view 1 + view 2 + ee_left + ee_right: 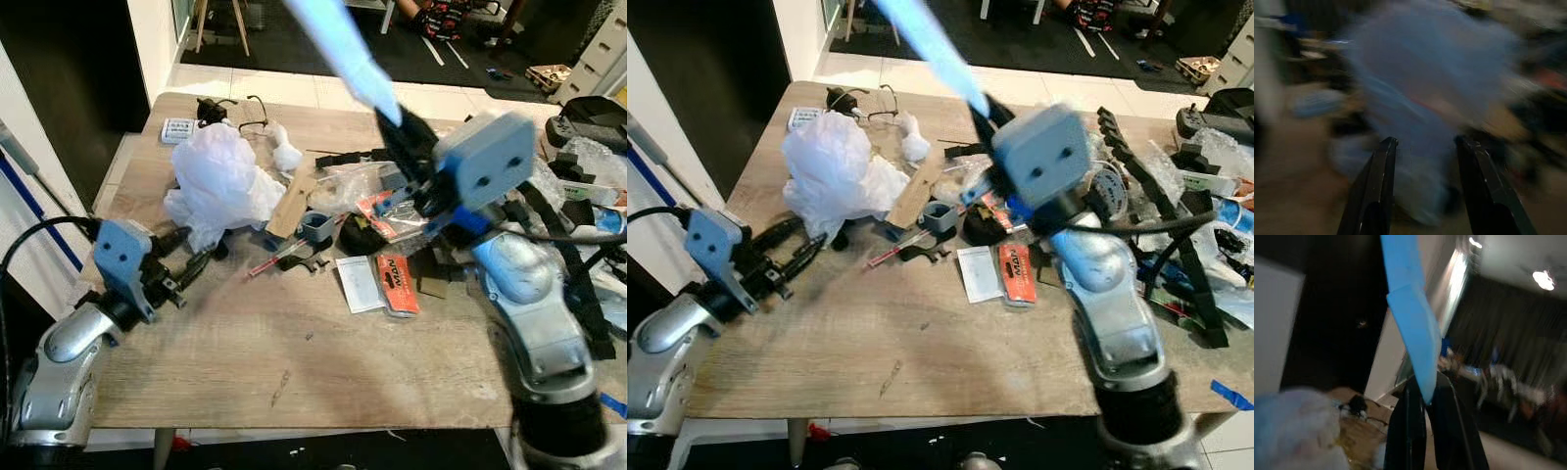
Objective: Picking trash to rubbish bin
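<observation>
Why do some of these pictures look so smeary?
The left wrist view is heavily blurred behind its sharp black fingers; the right wrist view is dim and soft around the blue strip; the eye views are clearer, though the strip smears there.

A light wood-grain counter [294,362] carries a crumpled white plastic bag [220,181], eyeglasses [253,113], a strip of cardboard [292,206], a white leaflet [360,284] just beside an orange packet [398,284], and black clutter [1176,245] along its right side.
</observation>
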You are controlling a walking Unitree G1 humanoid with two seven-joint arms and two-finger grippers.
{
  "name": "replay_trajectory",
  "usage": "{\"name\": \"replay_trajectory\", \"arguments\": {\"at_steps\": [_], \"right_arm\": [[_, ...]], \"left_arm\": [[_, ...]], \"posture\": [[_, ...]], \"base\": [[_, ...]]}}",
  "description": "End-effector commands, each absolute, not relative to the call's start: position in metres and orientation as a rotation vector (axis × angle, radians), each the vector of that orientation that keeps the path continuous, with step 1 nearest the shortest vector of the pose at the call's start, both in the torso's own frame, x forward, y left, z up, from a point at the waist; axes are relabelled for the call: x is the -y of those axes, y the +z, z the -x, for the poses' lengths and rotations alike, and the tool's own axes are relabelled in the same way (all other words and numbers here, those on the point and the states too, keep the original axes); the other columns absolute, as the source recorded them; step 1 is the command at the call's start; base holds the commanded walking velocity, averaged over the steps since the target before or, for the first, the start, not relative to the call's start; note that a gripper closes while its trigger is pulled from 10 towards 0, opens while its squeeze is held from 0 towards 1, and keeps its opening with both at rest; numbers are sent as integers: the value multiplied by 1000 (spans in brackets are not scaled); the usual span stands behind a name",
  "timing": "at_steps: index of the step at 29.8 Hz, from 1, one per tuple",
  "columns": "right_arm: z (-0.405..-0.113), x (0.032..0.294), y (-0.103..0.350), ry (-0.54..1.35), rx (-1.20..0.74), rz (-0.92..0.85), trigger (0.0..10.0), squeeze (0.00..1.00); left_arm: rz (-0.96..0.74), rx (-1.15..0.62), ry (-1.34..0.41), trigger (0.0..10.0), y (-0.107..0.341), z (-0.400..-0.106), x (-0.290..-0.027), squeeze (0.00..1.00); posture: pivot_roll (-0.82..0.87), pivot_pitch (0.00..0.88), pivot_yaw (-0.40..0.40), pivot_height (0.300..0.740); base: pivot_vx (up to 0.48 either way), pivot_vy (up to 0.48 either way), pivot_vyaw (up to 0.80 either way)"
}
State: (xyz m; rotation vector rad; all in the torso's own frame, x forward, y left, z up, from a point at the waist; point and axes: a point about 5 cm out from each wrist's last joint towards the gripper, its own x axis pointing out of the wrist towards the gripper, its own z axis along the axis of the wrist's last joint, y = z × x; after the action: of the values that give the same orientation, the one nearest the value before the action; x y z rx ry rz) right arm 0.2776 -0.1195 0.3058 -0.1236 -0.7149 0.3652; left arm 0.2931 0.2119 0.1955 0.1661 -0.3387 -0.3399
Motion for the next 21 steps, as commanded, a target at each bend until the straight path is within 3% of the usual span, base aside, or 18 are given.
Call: {"name": "replay_trajectory", "arguments": {"at_steps": [1, 8, 9, 10, 11, 12, 18, 21], "right_arm": [[-282, 124, 292, 350, 640, 142, 0, 0], [-297, 142, 279, 166, 560, 9, 0, 0], [-297, 141, 274, 179, 555, 43, 1098, 0], [-297, 141, 274, 179, 555, 43, 1098, 0], [-298, 139, 269, 188, 535, 72, 4353, 0], [-297, 137, 265, 207, 525, 105, 10000, 0], [-292, 128, 251, 271, 512, 202, 10000, 0], [-291, 128, 237, 263, 488, 195, 10000, 0]], "left_arm": [[-177, 347, -253, 10000, 200, -294, -211, 0], [-168, 314, -86, 10000, 202, -301, -202, 0], [-154, 302, -78, 10000, 200, -300, -199, 0], [-154, 302, -78, 10000, 200, -300, -199, 0], [-121, 302, -84, 10000, 198, -298, -194, 0], [-117, 287, -122, 10000, 193, -296, -188, 0], [-205, 250, -197, 10000, 181, -289, -177, 0], [-146, 220, -104, 10000, 178, -289, -175, 0]], "posture": [[-49, 166, -81, 740], [-58, 155, -89, 740], [-55, 152, -90, 740], [-55, 152, -90, 740], [-55, 150, -93, 740], [-55, 148, -96, 740], [-58, 147, -93, 740], [-58, 140, -97, 740]], "base": [[0, 0, 0], [0, 0, 0], [0, 0, 0], [0, 0, 0], [0, 0, 0], [0, 0, 0], [0, 0, 0], [0, 0, 0]]}}
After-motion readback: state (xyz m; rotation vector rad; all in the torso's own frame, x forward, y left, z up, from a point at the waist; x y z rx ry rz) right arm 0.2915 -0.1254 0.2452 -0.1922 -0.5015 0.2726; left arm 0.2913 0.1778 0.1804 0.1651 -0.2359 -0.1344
